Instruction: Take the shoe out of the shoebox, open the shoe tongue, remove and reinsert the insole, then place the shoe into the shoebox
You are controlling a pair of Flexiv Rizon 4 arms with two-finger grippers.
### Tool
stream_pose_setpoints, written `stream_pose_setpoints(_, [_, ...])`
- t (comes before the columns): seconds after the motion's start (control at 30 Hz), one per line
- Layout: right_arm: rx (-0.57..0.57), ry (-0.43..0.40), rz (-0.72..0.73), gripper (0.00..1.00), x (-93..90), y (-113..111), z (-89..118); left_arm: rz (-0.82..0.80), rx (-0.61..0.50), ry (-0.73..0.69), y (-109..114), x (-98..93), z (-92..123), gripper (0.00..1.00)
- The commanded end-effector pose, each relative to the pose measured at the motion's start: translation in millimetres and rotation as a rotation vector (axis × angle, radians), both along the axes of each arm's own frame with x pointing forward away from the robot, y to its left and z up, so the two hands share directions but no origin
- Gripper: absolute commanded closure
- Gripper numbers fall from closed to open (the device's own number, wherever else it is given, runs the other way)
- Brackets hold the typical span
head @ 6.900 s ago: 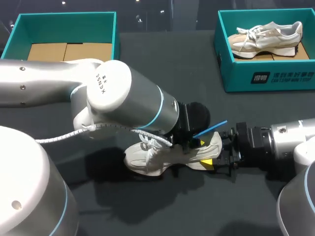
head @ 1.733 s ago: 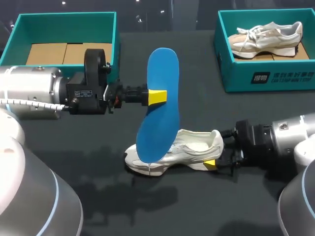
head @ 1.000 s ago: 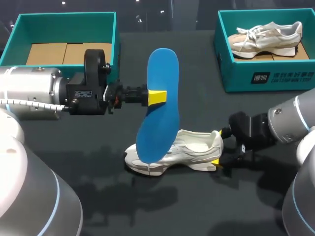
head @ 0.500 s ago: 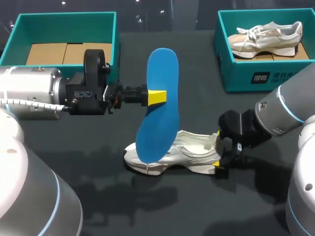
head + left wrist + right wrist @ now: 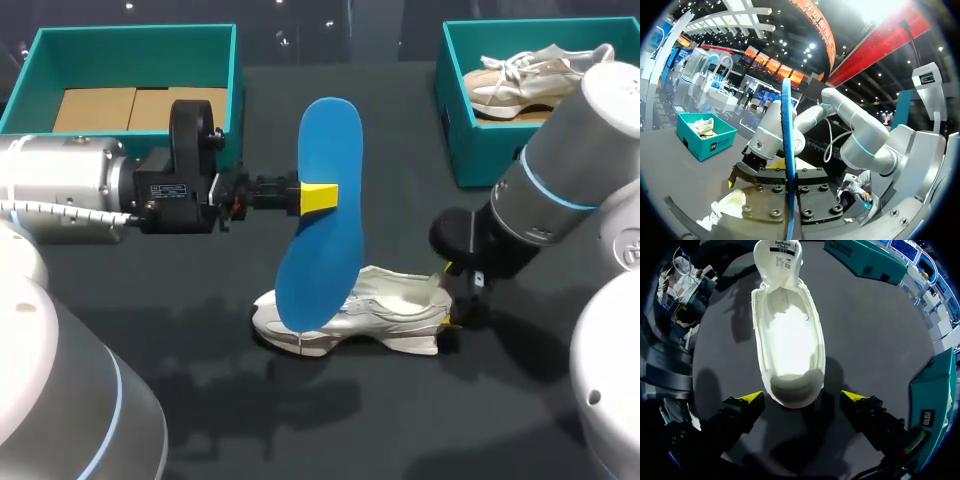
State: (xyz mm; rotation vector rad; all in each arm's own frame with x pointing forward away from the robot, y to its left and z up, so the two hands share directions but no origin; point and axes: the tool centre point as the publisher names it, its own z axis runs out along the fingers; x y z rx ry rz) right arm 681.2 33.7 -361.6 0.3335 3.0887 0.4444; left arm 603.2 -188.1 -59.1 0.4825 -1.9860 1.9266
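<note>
1. Flat blue foam insole (image 5: 322, 230): upright, off the bench (image 5: 400, 420), above the shoe's toe end. Clamped mid-length by left end effector (image 5: 320, 197), fingers closed on it from both sides.
2. White lace-up sneaker (image 5: 350, 310): on bench centre, sole down, tongue pulled fwd, interior exposed.
3. Right end effector (image 5: 802, 397): at the heel, fingers wide, heel btwn tips w/ gaps each side.
4. Teal cardboard shoebox, left (image 5: 135, 50): far-left corner.
5. Teal cardboard shoebox, right (image 5: 475, 150): far-right corner, holds second beige sneaker (image 5: 510, 80).
</note>
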Motion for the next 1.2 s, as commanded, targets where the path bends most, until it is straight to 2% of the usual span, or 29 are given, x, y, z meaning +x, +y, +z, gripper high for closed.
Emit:
stream_pose_setpoints(0.03, [-0.359,0.068,0.001,0.00,-1.7,5.5,0.5,0.001,-0.001,0.000,-2.0,0.1,-0.9,1.00])
stream_pose_setpoints(0.4, [-0.357,0.068,-0.003,0.00,-6.6,11.2,8.7,0.001,-0.001,0.000,-2.0,0.1,-0.9,1.00])
stream_pose_setpoints(0.63, [-0.357,0.054,-0.005,0.00,-4.0,23.1,26.1,0.001,-0.001,0.000,-2.0,0.1,-0.9,1.00])
stream_pose_setpoints(0.9, [-0.358,0.012,0.028,0.00,9.8,44.4,40.0,0.001,-0.001,0.000,-2.0,0.1,-0.9,1.00])
stream_pose_setpoints(1.2, [-0.362,-0.068,0.075,0.00,32.6,61.3,35.8,0.001,-0.001,0.000,-2.0,0.1,-0.9,1.00])
